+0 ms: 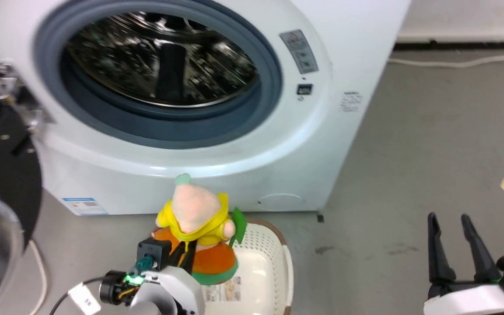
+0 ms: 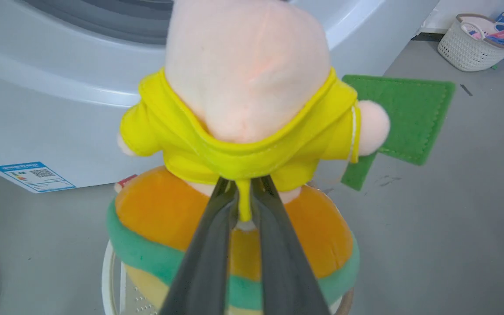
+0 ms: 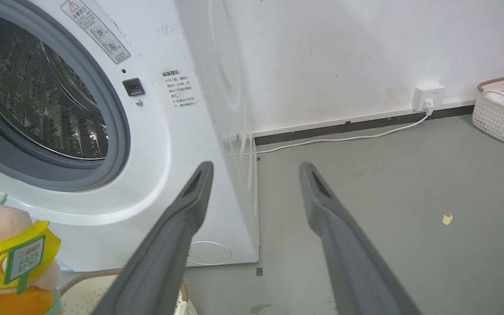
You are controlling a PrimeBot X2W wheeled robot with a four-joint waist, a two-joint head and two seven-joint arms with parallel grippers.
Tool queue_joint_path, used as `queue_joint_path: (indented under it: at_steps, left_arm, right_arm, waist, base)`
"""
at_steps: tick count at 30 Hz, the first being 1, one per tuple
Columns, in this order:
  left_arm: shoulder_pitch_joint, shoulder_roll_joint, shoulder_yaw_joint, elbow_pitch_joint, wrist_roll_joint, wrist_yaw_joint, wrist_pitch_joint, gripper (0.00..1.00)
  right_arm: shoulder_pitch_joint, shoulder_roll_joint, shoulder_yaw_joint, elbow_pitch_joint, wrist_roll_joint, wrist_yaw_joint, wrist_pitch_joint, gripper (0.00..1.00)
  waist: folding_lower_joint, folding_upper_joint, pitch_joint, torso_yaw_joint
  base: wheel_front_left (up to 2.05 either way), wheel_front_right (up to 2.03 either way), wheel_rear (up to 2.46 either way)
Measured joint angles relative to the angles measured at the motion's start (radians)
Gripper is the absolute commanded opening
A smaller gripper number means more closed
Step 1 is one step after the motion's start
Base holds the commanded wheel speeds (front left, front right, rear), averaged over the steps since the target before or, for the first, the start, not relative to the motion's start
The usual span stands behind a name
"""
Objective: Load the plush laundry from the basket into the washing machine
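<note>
the left gripper [image 2: 243, 186] is pinching the plush toy [image 1: 197, 223] tight by the back of its yellow top, just under the pink head. the toy is sitting upright over the basket [image 1: 263, 240], in front of the washing machine [image 1: 243, 166] and lower than its round hole. the toy is looking soft, squishy and light, so it is probably going to bend and swing, not break. a fold of the top is looking like a good spot to hold, but thin cloth may be slipping out. the right gripper [image 1: 449, 217] is hanging open over the floor, holding nothing. a sticker is showing on the basket's floor. the shiny drum [image 1: 160, 61] is looking bare inside, and the door [image 1: 2, 175] is standing open. far off, another basket [image 2: 475, 43] is holding some clothes.
</note>
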Motion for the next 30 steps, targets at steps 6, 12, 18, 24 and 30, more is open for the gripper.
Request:
queue_joint_path:
  at_steps: [6, 12, 18, 24, 30]
  left_arm:
    - [0.133, -0.002, 0.071, -0.299, 0.036, 0.043, 0.000, 0.00]
    - [0.184, -0.018, 0.158, -0.597, 0.116, 0.060, 0.000, 0.00]
    - [0.165, -0.050, 0.258, -0.740, 0.151, 0.044, 0.000, 0.00]
    - [0.003, -0.057, 0.339, -0.720, 0.153, 0.016, 0.000, 0.00]
    - [-0.253, -0.004, 0.393, -0.611, 0.129, -0.004, 0.023, 0.00]
  right_arm:
    - [0.030, 0.000, 0.019, 0.004, -0.014, 0.000, 0.000, 1.00]
    - [0.031, 0.000, 0.046, 0.003, -0.017, 0.000, 0.000, 1.00]
    - [0.018, 0.000, 0.068, -0.009, -0.023, 0.000, 0.000, 1.00]
    - [-0.043, 0.000, 0.075, -0.027, -0.016, 0.000, 0.000, 1.00]
    - [-0.098, 0.000, 0.081, -0.034, 0.025, 0.000, 0.000, 1.00]
  waist:
    - [0.0000, 0.0000, -0.045, 0.051]
    - [0.0003, 0.0000, -0.032, 0.062]
    - [0.0003, 0.0001, 0.043, 0.042]
    - [0.0004, 0.0000, 0.163, 0.002]
    - [0.0005, 0.0000, 0.300, -0.053]
  base:
    - [0.00, 0.00, 0.00]
    - [0.00, 0.00, 0.00]
    - [0.00, 0.00, 0.00]
    - [0.00, 0.00, 0.00]
    - [0.00, 0.00, 0.00]
